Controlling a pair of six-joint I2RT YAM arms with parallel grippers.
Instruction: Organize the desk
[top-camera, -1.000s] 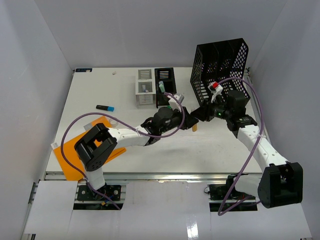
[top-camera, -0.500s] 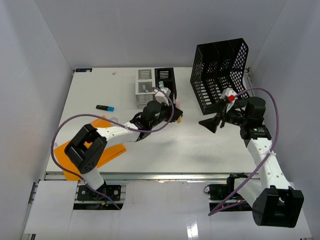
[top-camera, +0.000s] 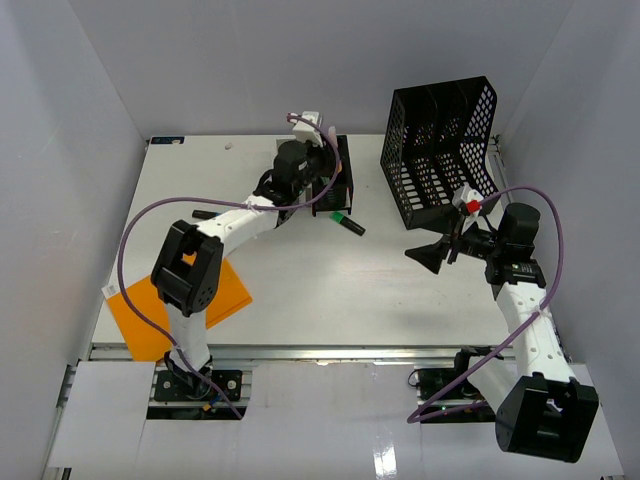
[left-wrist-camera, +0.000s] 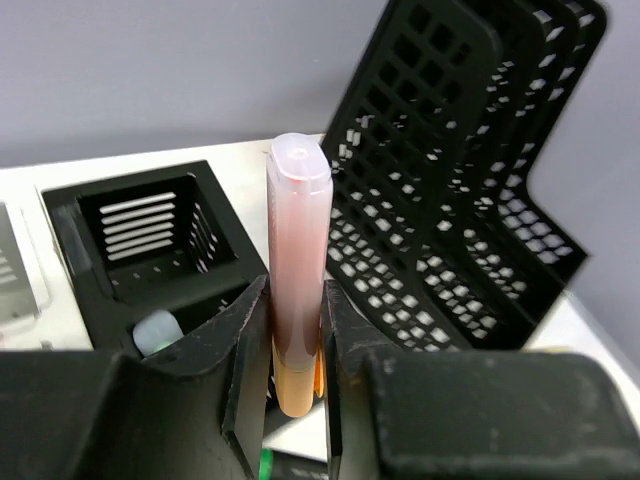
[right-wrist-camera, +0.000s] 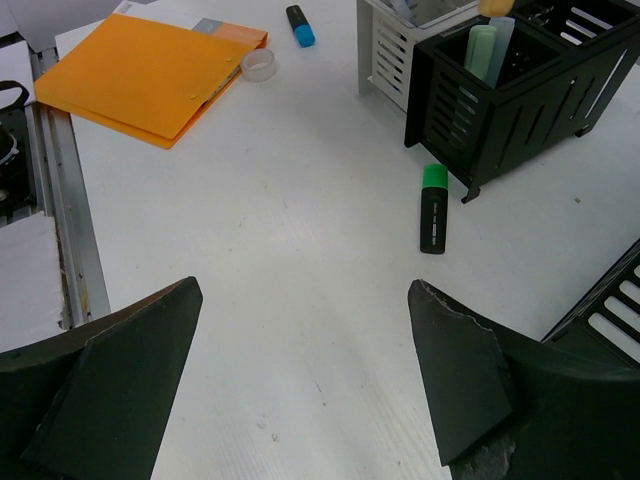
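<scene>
The white desk (top-camera: 300, 290) holds scattered stationery. My left gripper (top-camera: 322, 185) is shut on an orange highlighter (left-wrist-camera: 298, 250) with a clear cap, held upright just above the black pen holder (left-wrist-camera: 150, 225), which stands at the back centre of the desk (top-camera: 335, 160). The highlighter's tip shows over the holder in the right wrist view (right-wrist-camera: 495, 6). A pale green pen (right-wrist-camera: 481, 50) stands inside the holder. My right gripper (top-camera: 432, 256) is open and empty above bare desk on the right (right-wrist-camera: 302, 292).
A black marker with a green cap (top-camera: 347, 222) lies in front of the holder. A tall black mesh file rack (top-camera: 440, 150) stands back right. An orange folder (top-camera: 165, 310), a tape roll (right-wrist-camera: 260, 65), a blue highlighter (right-wrist-camera: 298, 25) and a white organizer (right-wrist-camera: 400, 40) are on the left.
</scene>
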